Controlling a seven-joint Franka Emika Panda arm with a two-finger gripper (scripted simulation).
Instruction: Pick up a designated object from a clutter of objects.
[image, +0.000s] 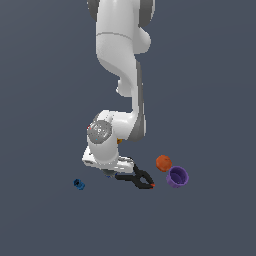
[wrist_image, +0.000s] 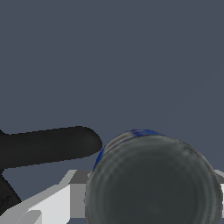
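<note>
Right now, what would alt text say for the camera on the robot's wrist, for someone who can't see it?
A dark grey round cup-like thing fills the near part of the picture, very close to the camera, with a thin blue edge along its rim. Beside it a black clamp handle stretches across the plain grey floor. Pale grey parts of the claw show at the cup's sides, but whether they grip it cannot be told.

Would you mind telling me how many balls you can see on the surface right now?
1: an orange ball lies beside the purple cup, toward the exterior view's right of the arm. Others may be hidden behind the arm.
</note>
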